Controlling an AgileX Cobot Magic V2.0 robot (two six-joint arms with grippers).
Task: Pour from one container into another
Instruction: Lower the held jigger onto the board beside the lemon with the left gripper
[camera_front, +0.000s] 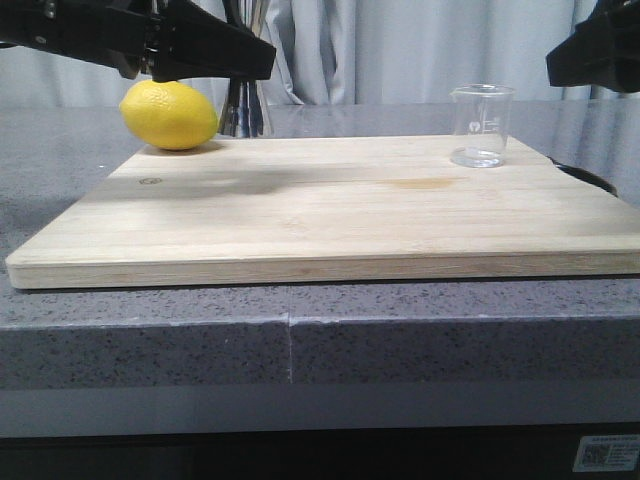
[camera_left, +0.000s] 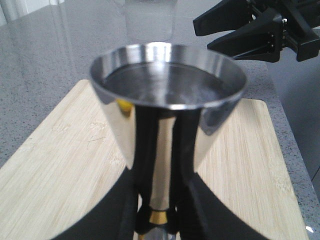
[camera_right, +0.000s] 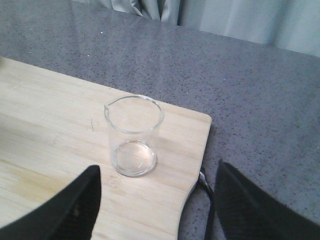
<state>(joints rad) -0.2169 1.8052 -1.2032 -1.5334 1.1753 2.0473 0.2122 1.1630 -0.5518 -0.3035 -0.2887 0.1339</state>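
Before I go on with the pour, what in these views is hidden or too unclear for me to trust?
- Jigger, front view: partly hidden behind the left pincer; whether its base touches anything is unseen.
- Jigger's lower half, left wrist view: cut off by the frame edge and covered by the black fingers.
- Jigger's contents: reflections in the bowl, cannot tell.
- Beaker markings: too small to read.
- Right pincer: cut off behind the fingertips.

Grey speckled counter carried my wooden cutting board; lemon at its far-left corner, glass beaker upright near far-right corner.
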